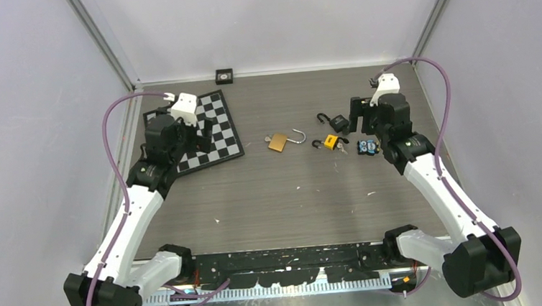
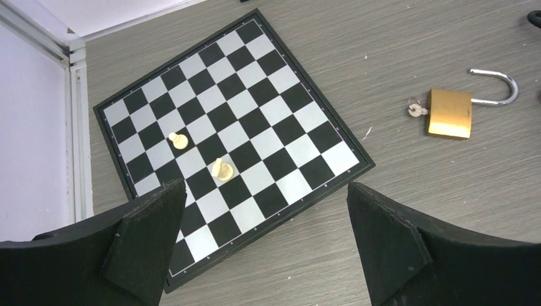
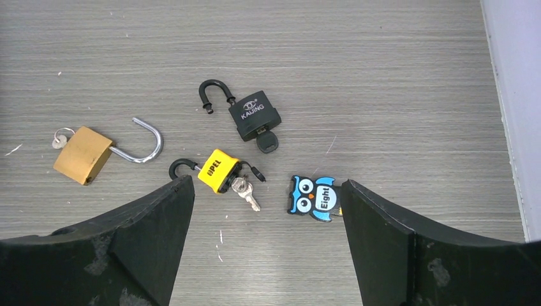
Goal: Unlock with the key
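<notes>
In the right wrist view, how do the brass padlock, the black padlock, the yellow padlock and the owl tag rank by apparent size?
1. brass padlock
2. black padlock
3. yellow padlock and owl tag: their bodies look about alike, so I leave these two unranked.

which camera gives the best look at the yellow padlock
The right wrist view: the yellow padlock lies close and sharp, with its label, black shackle and keys all clear. The top external view shows it only as a small yellow spot. The left wrist view does not show it.
</notes>
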Controlling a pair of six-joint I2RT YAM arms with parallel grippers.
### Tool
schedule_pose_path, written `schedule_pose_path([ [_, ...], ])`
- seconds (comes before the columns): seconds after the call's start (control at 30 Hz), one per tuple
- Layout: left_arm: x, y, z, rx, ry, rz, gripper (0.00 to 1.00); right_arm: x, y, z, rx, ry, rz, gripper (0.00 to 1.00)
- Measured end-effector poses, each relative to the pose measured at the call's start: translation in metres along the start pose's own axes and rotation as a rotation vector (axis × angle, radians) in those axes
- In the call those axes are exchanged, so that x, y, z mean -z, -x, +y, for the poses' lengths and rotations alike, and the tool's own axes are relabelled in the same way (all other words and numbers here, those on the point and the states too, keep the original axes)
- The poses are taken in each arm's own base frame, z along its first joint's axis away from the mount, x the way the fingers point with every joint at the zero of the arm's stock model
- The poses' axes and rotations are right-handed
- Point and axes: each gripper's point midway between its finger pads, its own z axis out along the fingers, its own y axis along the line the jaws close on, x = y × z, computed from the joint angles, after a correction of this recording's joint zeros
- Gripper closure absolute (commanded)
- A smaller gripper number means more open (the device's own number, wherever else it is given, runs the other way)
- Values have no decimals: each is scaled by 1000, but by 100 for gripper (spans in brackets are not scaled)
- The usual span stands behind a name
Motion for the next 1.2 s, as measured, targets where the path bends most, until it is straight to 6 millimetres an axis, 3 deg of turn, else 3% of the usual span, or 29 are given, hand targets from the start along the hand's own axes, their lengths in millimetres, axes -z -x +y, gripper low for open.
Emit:
schedule_pose_path([
  [0.17, 4, -3, -5, 0, -27, -7, 0, 11, 6, -1, -3, 7, -54, 11],
  [0.57, 13, -38, -16, 34, -60, -26, 0, 18, 8, 5, -6, 53, -81, 10],
  [0.9, 15, -40, -19, 67, -61, -80, 0, 37, 5, -11, -31, -14, -111, 10],
  [1.2, 13, -49, -19, 83, -53, -99, 0, 38, -23, -29, 16, -95, -87, 10],
])
